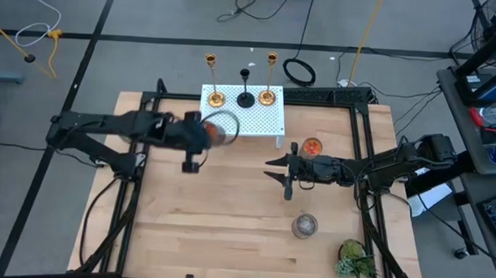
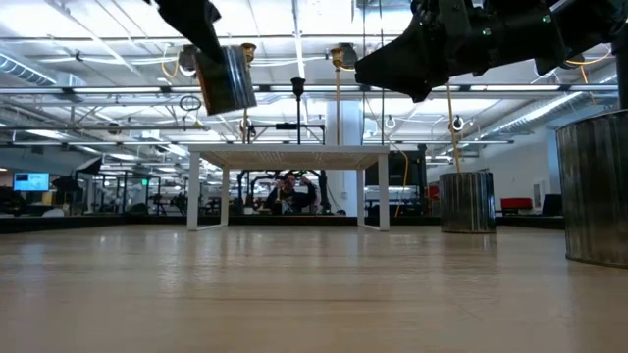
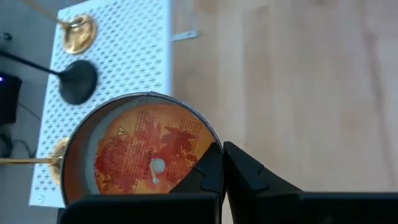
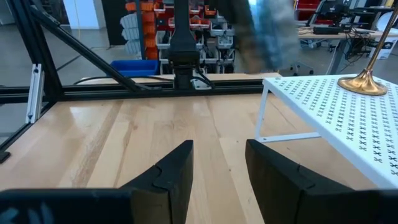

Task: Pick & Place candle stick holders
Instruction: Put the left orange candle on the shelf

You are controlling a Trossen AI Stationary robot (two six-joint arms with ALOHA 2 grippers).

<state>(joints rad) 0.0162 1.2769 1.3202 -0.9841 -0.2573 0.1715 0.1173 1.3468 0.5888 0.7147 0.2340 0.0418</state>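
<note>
Two gold candlestick holders (image 1: 215,96) (image 1: 267,95) and a shorter black one (image 1: 245,99) stand on their round bases on a white perforated shelf (image 1: 261,123) at the table's far middle. In the left wrist view they show as gold (image 3: 78,34), black (image 3: 78,81) and gold (image 3: 56,165). My left gripper (image 1: 215,131) is shut on a round candle jar (image 3: 143,155) with an orange-red inside, above the shelf's near left corner. My right gripper (image 1: 280,170) is open and empty over the table's middle right, and its fingers (image 4: 177,171) point left across the table. My left gripper holds the jar by its rim wall (image 3: 214,144), one finger (image 3: 208,174) inside the jar and the other (image 3: 249,177) outside. The fingers come from above. The jar (image 2: 226,78) hangs tilted below the gripper, lifted clear of the table and shelf.
An orange candle jar (image 1: 312,147) stands just beyond my right gripper. Another jar (image 1: 305,225) and a small green plant (image 1: 356,259) stand at the near right. Black frame rails (image 1: 361,144) run along the table's sides. Bare wood (image 1: 211,221) lies at the near left.
</note>
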